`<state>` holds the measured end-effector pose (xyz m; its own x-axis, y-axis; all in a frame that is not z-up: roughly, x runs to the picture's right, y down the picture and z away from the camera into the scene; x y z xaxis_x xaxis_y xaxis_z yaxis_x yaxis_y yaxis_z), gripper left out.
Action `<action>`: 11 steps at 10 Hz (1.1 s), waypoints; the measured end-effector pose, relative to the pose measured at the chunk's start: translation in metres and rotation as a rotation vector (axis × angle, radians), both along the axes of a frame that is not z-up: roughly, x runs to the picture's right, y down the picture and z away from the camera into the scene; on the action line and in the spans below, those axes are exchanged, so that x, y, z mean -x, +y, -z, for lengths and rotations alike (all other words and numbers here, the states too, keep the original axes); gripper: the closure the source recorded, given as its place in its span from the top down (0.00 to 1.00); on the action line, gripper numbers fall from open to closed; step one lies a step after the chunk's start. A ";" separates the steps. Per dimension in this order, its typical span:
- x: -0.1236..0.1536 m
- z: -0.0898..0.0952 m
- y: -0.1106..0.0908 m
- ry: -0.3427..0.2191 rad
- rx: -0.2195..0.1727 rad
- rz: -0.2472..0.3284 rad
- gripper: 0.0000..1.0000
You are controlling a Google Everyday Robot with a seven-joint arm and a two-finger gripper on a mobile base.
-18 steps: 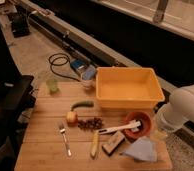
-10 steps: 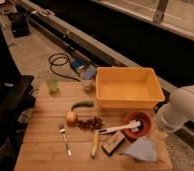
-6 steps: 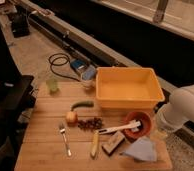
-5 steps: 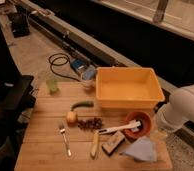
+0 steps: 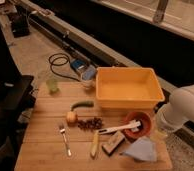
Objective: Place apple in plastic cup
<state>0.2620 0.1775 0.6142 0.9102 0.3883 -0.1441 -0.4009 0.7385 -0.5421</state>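
The apple, small, yellowish with an orange blush, lies on the wooden table left of centre. The plastic cup, translucent light green, stands upright near the table's far left corner, well apart from the apple. A white arm segment shows at the right edge, beside the table's right end. My gripper shows faintly below the arm's end, and nothing holds the apple.
A long green vegetable lies just behind the apple, a dark cluster to its right. A fork, yellow stick, brown block, blue cloth, reddish bowl with white utensil, yellow bin and blue-topped cup crowd the table.
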 end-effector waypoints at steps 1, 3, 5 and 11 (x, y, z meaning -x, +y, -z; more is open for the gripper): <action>0.000 0.000 0.000 0.000 0.000 0.000 0.62; -0.002 0.001 -0.002 -0.002 -0.005 0.005 0.62; 0.006 0.007 -0.019 -0.041 -0.010 0.100 0.62; 0.132 0.013 -0.039 -0.261 -0.061 0.327 0.62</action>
